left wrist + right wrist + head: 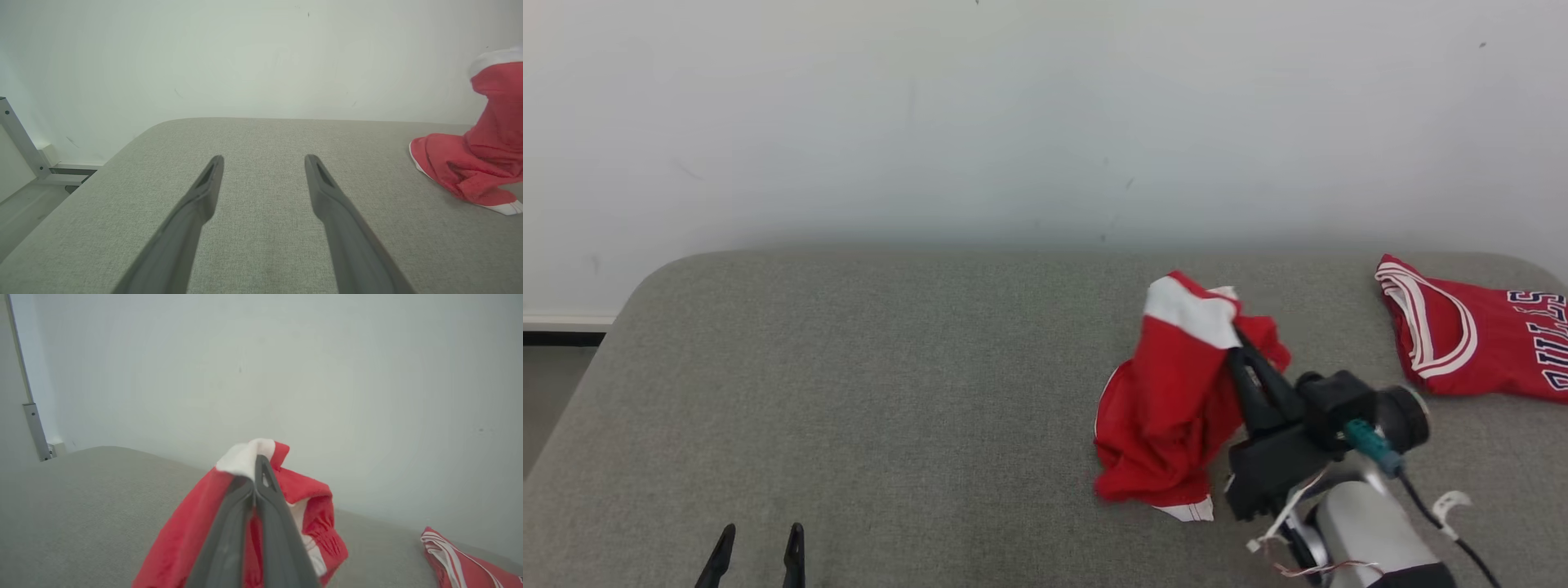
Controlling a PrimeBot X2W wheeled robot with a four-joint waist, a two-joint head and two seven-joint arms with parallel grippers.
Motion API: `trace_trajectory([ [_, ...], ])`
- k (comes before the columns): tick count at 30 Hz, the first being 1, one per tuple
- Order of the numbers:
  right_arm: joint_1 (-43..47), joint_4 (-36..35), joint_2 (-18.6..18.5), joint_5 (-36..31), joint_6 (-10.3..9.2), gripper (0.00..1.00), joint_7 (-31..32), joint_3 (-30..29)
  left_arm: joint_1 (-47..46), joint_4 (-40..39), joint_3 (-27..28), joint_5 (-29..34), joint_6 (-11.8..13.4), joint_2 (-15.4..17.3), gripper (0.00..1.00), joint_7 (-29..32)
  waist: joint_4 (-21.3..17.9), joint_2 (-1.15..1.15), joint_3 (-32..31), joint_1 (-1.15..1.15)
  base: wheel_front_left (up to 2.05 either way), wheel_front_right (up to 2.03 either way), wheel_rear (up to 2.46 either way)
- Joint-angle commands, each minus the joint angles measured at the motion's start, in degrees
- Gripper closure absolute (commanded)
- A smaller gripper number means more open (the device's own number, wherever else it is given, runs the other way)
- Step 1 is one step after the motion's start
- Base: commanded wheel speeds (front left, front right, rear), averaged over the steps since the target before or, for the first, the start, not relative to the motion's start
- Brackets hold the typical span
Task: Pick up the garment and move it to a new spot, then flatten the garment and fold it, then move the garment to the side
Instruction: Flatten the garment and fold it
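- Right gripper (1240,339) pinched tight on the red garment (1168,400), white band bunched at its tips, the rest draping below onto the grey surface (890,392)
- Left gripper (761,532) spread wide, empty, garment well off to its right
- Best to lift higher so the hem clears before carrying

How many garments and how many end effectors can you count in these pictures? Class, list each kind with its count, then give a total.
Garments: 2 (crumpled red garment, red basketball jersey)
End effectors: 2 (left end effector, open; right end effector, shut on the crumpled red garment)
Total: 4
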Motion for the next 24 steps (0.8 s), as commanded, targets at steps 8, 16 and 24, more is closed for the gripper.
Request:
trace_trajectory([
  [8,-0.87,3.18,6.32,2.21,-0.12,1.00,0.01,10.76,0.03,0.34,-0.83,-0.06,0.06,-0.43,0.00,-0.16,1.70,0.00,0.11,0.00,0.00,0.00,0.00],
  [16,3.21,8.86,8.32,3.11,-0.12,1.00,0.01,19.17,-0.81,1.01,-2.08,-0.52,0.06,-0.21,0.00,-0.16,3.49,0.00,0.08,0.00,0.00,0.00,0.00],
  [24,7.92,10.45,5.41,5.29,-0.12,1.00,0.01,24.28,0.31,1.22,-1.31,-0.67,0.06,-0.62,0.00,-0.16,1.70,0.00,-0.49,0.00,0.00,0.00,0.00],
])
